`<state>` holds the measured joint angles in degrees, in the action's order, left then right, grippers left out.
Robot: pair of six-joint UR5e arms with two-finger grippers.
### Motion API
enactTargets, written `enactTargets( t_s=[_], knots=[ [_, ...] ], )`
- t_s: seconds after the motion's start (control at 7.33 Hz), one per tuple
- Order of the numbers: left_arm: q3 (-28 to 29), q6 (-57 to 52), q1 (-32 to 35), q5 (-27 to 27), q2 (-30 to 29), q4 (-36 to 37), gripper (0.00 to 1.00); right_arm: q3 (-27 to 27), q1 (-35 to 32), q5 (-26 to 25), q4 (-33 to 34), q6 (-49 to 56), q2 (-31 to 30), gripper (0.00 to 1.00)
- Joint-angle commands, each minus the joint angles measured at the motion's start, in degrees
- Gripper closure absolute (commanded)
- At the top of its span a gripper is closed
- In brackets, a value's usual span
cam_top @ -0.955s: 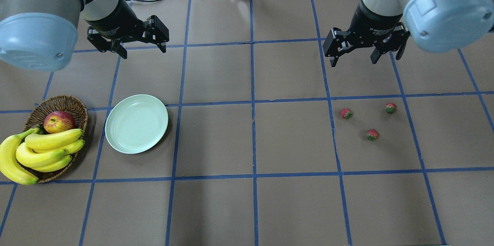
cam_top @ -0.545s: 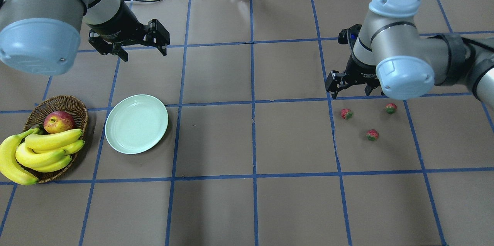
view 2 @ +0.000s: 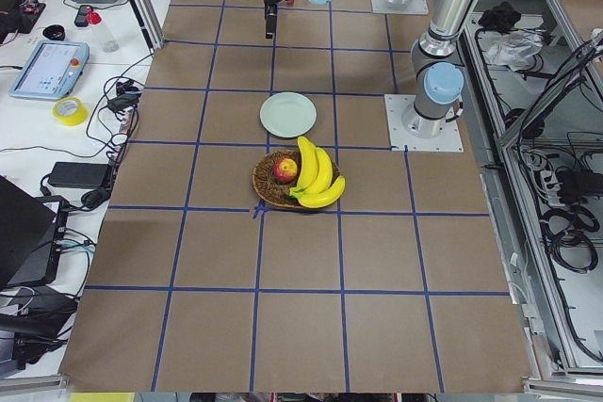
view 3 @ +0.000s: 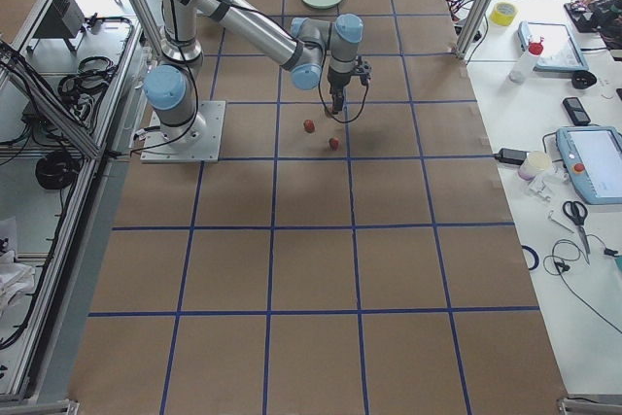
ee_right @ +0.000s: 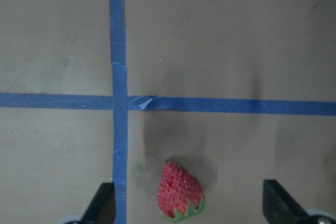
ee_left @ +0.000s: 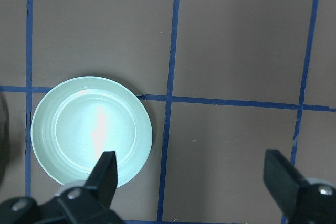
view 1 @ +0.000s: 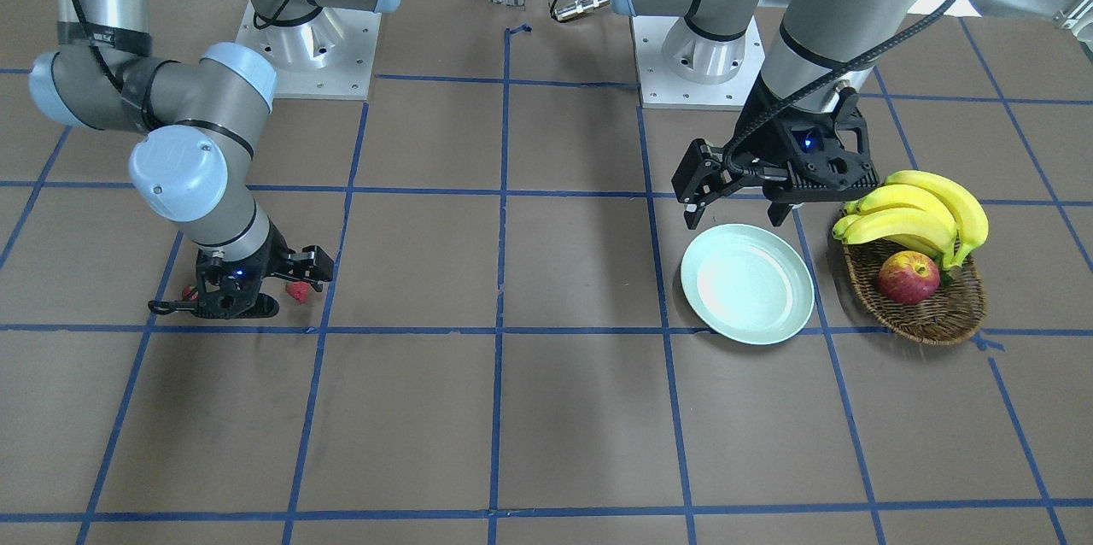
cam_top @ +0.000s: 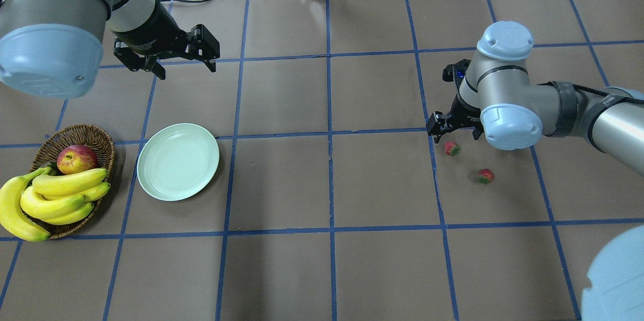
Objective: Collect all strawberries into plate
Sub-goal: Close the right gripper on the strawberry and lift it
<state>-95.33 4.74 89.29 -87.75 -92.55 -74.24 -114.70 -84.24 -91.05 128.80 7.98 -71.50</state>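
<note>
Two strawberries [cam_top: 452, 148] [cam_top: 485, 176] lie on the brown table at the right; the third is hidden under my right arm in the overhead view. My right gripper [cam_top: 454, 135] is open and low over the first berry. The right wrist view shows that strawberry [ee_right: 180, 192] between the spread fingers [ee_right: 102, 205]. The front view shows the gripper [view 1: 243, 293] beside the berry [view 1: 296, 291]. The mint-green plate [cam_top: 178, 161] is empty at the left. My left gripper [cam_top: 185, 68] is open and empty, raised near the plate [ee_left: 92, 129].
A wicker basket [cam_top: 75, 132] with bananas [cam_top: 60, 195] and a red apple [cam_top: 76, 158] stands left of the plate. Blue tape lines grid the table. Cables and devices lie beyond the far edge.
My right arm has swung forward and down, bringing its open gripper over the nearest strawberry; its wrist now hides the third berry. My left gripper has barely moved.
</note>
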Motion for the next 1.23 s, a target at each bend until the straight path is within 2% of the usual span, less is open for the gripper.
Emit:
enactTargets(
  t_s=[0.0,0.14,0.27,0.41,0.55,0.68,0.95,1.09],
  knots=[
    [0.1,0.0,0.2,-0.2,0.6,-0.5,0.00,-2.1,0.0,0.0,1.0,0.0,1.2,0.14],
    [-0.2,-0.1,0.2,-0.1,-0.3,-0.9,0.00,-2.2,0.0,0.0,0.6,0.0,1.1,0.28],
    [-1.2,-0.2,0.1,-0.2,0.0,-0.3,0.00,-2.1,0.0,-0.2,0.4,0.1,1.1,0.63],
    [-1.3,0.6,0.4,0.0,0.3,-0.1,0.00,-1.8,0.0,-0.4,0.4,0.2,0.9,0.75],
    [-1.3,0.0,0.3,-0.1,0.7,-0.1,0.00,-1.4,0.0,0.0,0.4,0.2,0.8,0.82],
    [-1.3,-0.2,0.3,0.0,0.7,-0.2,0.00,-1.2,0.0,0.1,0.7,0.0,0.6,0.83],
    [-1.3,-0.3,-0.2,0.0,0.7,-0.1,0.00,1.5,-3.8,0.3,0.4,-3.6,0.5,0.82],
    [-1.3,-0.3,-0.3,0.0,0.7,-0.1,0.00,1.7,-7.0,1.4,0.6,-8.6,0.6,0.82]
  ],
)
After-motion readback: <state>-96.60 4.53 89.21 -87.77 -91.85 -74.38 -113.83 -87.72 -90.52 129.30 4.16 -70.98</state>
